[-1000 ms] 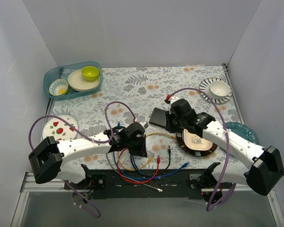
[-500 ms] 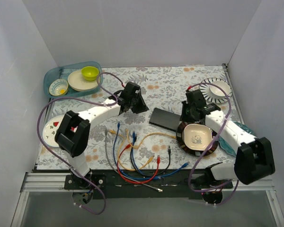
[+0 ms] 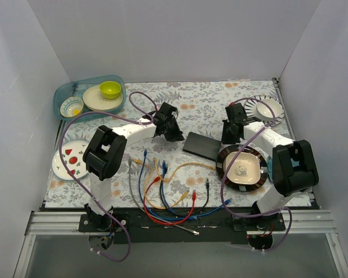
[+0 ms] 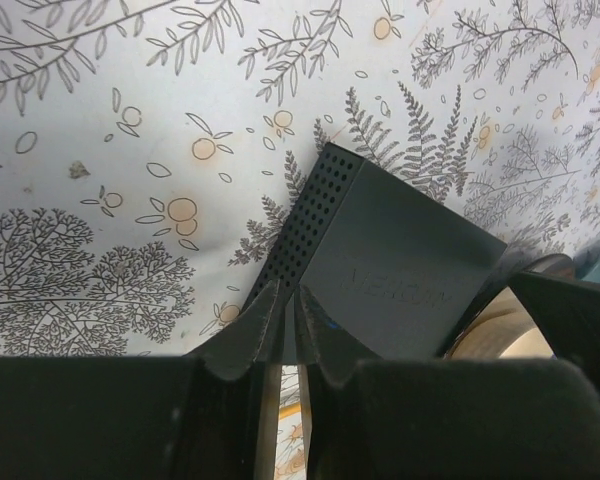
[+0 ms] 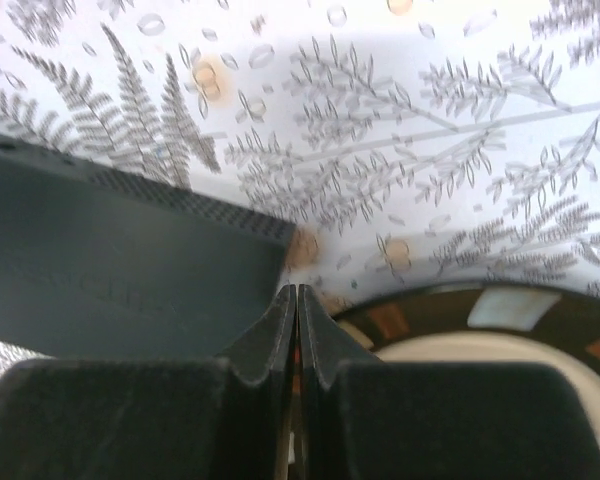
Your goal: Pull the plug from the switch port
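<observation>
The switch (image 3: pixel 203 146), a flat black box, lies on the floral cloth at mid table. Its socket row is hidden, and I see no plug in it. A yellow cable (image 3: pixel 192 165) runs toward its near edge; the end is unclear. My left gripper (image 3: pixel 175 136) is shut and empty, just left of the switch. In the left wrist view the gripper (image 4: pixel 290 300) hangs over the switch's (image 4: pixel 405 265) perforated corner. My right gripper (image 3: pixel 230 138) is shut and empty at the switch's right end. In the right wrist view the gripper (image 5: pixel 296 298) sits between the switch (image 5: pixel 110 270) and the panda plate (image 5: pixel 480 325).
Loose blue, red, yellow and black cables (image 3: pixel 168 194) lie near the front edge. The black-rimmed panda plate (image 3: pixel 225 168) touches the switch's right side. A blue tray (image 3: pixel 62 92) with bowls stands far left, a strawberry plate (image 3: pixel 69 157) left, a striped plate (image 3: pixel 274 110) far right.
Both arms have swung away from the front of the table toward the back. The left gripper now sits left of the switch, the right gripper at its right end. The switch has not moved.
</observation>
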